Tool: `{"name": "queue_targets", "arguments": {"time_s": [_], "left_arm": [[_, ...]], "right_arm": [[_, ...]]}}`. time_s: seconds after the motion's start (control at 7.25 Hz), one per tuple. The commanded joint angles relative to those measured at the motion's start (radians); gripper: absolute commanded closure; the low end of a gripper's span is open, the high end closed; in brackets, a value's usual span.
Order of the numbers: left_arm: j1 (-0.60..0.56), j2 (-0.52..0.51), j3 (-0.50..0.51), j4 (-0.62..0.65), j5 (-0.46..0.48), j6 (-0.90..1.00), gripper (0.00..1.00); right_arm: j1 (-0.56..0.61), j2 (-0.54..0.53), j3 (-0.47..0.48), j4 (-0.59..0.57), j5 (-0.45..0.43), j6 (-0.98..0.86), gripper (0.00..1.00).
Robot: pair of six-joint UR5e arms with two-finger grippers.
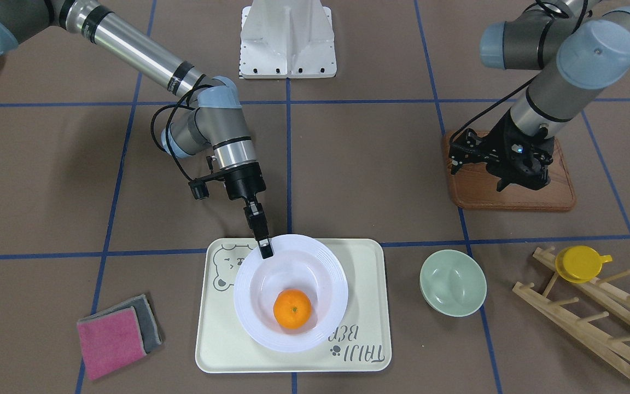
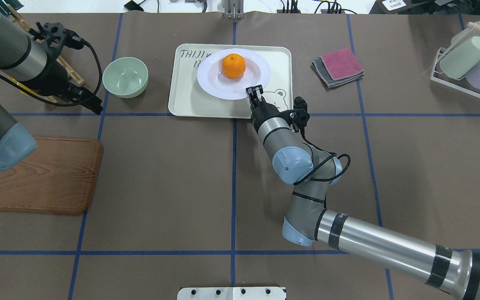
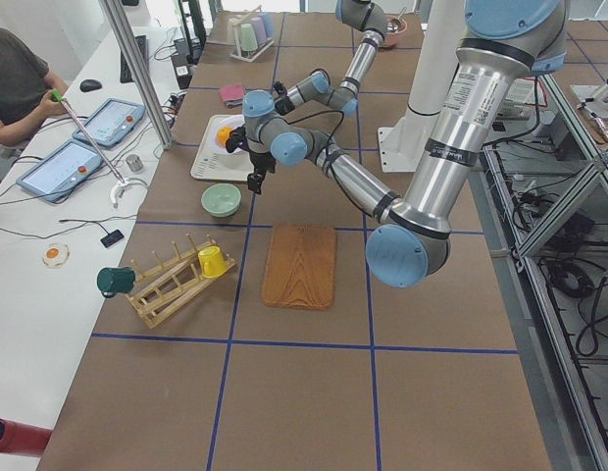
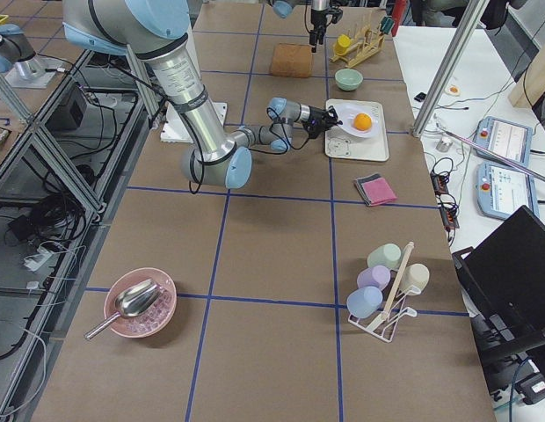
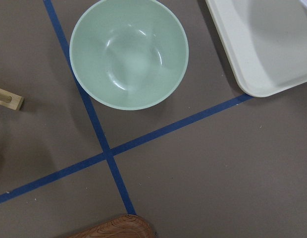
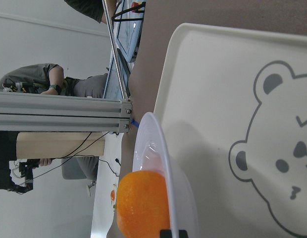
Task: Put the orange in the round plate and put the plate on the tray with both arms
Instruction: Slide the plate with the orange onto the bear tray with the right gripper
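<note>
**Status: orange in round plate, plate held above tray**

The orange (image 1: 292, 309) lies in the round plate (image 1: 244, 306), which is held just above the tray (image 1: 216, 339) on the tabletop. My right gripper (image 1: 264, 249) appears clamped on the plate's rim on the side toward my base, though its fingertips are partly hidden. My left gripper (image 1: 503, 183) hangs over the wooden board (image 1: 479, 191), well apart from the tray. It is open and empty.

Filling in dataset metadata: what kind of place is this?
Probably a robotics lab test bench: two robot arms at a table gridded with blue tape, and operator touch panels beside a seated person.
</note>
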Motion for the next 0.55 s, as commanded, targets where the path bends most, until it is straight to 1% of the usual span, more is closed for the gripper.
{"name": "queue_targets", "arguments": {"time_s": [0.0, 0.14, 0.28, 0.41], "left_arm": [[0.0, 0.0, -0.008, 0.0, 0.002, -0.002, 0.01], [0.0, 0.0, -0.011, 0.0, 0.002, -0.005, 0.01], [0.0, 0.001, -0.016, 0.0, 0.002, -0.005, 0.01], [0.0, 0.001, -0.016, 0.0, 0.002, -0.005, 0.01]], "right_arm": [[-0.033, -0.004, -0.003, -0.008, -0.034, 0.009, 1.0], [-0.034, -0.004, -0.003, -0.009, -0.036, 0.009, 0.95], [-0.034, -0.01, -0.003, -0.009, -0.036, 0.009, 0.73], [-0.034, -0.01, -0.003, -0.009, -0.036, 0.007, 0.44]]}}
